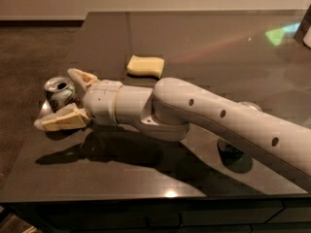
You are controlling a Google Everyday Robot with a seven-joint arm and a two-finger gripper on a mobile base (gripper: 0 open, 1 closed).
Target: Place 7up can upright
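**Gripper [55, 98] spread open around the 7up can [60, 92] near the tabletop's [218, 47] left edge.**
The can stood upright between the fingers, opened top showing. A yellow sponge [146, 65] lay apart behind the wrist. The arm [228, 123] stretched across the tabletop and mostly hid a dark object [231, 149] on the right.

Matt plastic gripper [55, 99] around shiny metal 7up can [61, 92] on glossy table [209, 38]

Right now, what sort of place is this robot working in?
Probably a break room or kitchenette: a dark glossy counter, a yellow sponge, and a 7up can near its edge with the end effector around it.
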